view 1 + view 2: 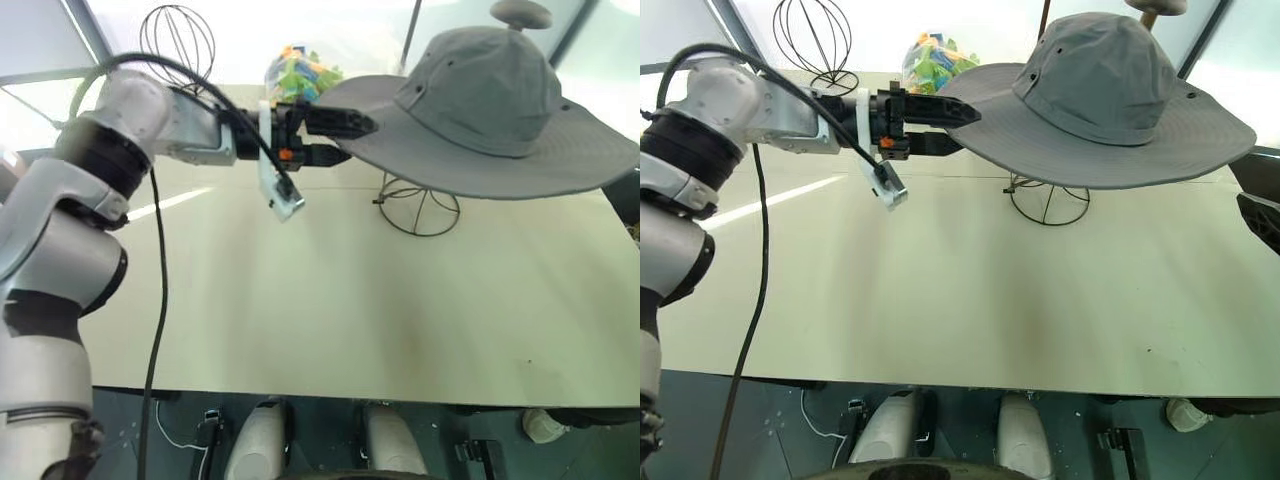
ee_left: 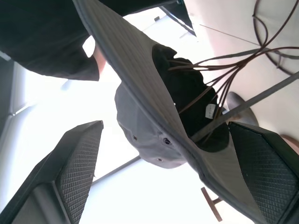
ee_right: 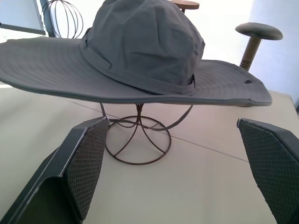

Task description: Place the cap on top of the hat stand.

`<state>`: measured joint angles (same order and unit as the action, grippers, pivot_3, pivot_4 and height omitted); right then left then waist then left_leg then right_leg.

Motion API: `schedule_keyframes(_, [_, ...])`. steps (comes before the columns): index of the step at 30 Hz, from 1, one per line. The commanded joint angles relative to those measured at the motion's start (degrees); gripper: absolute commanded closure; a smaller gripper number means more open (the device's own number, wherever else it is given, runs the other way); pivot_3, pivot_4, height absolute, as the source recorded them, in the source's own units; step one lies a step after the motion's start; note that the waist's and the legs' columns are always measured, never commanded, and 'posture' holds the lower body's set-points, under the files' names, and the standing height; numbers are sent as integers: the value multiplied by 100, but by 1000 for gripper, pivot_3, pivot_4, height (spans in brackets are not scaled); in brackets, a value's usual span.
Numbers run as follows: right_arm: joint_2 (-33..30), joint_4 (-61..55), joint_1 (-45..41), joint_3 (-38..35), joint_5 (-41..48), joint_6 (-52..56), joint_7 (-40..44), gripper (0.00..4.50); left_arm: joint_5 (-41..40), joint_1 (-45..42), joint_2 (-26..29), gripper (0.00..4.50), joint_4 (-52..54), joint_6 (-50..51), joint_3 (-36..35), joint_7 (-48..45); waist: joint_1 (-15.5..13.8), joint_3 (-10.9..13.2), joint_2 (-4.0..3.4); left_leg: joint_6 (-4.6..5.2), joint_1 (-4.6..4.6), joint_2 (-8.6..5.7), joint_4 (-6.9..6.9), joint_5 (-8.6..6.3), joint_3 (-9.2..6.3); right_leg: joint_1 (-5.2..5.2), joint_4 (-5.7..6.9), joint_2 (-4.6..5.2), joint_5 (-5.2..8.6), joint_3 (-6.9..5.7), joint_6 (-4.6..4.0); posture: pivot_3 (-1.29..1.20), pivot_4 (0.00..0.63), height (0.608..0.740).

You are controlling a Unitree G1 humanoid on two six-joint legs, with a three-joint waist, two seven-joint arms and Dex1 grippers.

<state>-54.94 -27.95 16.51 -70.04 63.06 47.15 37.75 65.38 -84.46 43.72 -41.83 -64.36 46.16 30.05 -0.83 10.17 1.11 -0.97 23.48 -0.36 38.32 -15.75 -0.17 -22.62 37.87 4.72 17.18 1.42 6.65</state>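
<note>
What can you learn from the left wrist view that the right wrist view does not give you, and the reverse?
Left wrist view: the dark underside of the cap, with the hat stand wires running up inside the crown. Right wrist view: the cap's outer crown sitting level, the stand's round wire base, a smaller wire frame and a wooden post behind. Both: the cap on the stand between open fingers.

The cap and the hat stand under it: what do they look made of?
The cap: soft grey woven fabric, matte, with stitched brim rows and small metal eyelets. The hat stand: thin dark wire, probably metal, bent into loops over a round base ring; its finish looks dull rather than polished.
</note>
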Motion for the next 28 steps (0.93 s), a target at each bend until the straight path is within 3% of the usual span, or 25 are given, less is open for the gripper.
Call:
schedule_keyframes(1, [-192, 112, -45, -62, -201, -134, 228, 0, -1213, 228, 261, 32, -174, -315, -604, -986, 10, -2, 1, 0, -1, -1, 1, 0, 0, 2, 0, 0, 0, 0, 0, 0, 150, 739])
schedule_keyframes(4, [-422, 346, 31, -172, -361, -33, 596, 0, -3569, 683, 552, 32, -699, -498, -697, -3074, 27, -5, -6, 0, -4, -1, 1, 0, 2, 0, 5, -2, 0, 0, 0, 0, 150, 739])
schedule_keyframes(6, [-578, 518, 140, -283, -526, -4, 906, 0, -5511, 1152, 752, 32, -408, 165, -847, -4870, 67, -7, -8, 0, -8, 0, 0, 0, 3, -2, 10, -6, 1, 0, -2, 0, 150, 739])
schedule_keyframes(9, [-941, 1013, 347, -564, -924, 11, 1547, 0, -8325, 1817, 1028, 32, 369, 2856, -1844, -8100, 106, -4, -8, 0, -8, 6, 0, 0, 2, 0, 16, -8, 2, -1, -3, 0, 150, 739])
schedule_keyframes(12, [-1384, 1704, 389, -753, -1355, -23, 2128, 0, -9750, 1800, 1261, 32, 601, 5501, -2805, -9845, 167, -4, -7, -1, -3, 6, 7, 1, 7, 0, 14, -10, 2, -3, -4, 0, 150, 739])
schedule_keyframes(15, [-1828, 2385, 244, -852, -1664, 19, 2631, 0, -10342, 1464, 1374, 32, 531, 7301, -3475, -10774, 168, -4, -6, 2, -8, 3, 8, 0, 1, 6, 12, -15, 2, -6, -3, 0, 150, 739])
schedule_keyframes(18, [-2152, 2879, 36, -827, -1917, 59, 3039, 0, -10418, 1277, 1493, 32, 523, 8219, -3798, -11640, 171, -6, -11, 2, -12, 0, 7, 0, -1, 9, 11, -14, 3, -4, -2, 0, 150, 739])
schedule_keyframes(22, [-2500, 3319, -274, -738, -2247, 125, 3537, 0, -10069, 870, 1467, 32, 168, 8660, -3865, -12224, 162, -7, -12, 2, -13, 1, 8, 0, -1, 10, 12, -16, 4, -6, -2, 0, 150, 739])
schedule_keyframes(28, [-2683, 3640, -788, -456, -2498, 195, 3922, 0, -9699, 496, 1251, 32, -216, 8523, -3765, -12255, 165, -6, -11, 2, -12, 8, 8, 0, -6, 6, 13, -15, 4, -4, -1, 0, 150, 739])
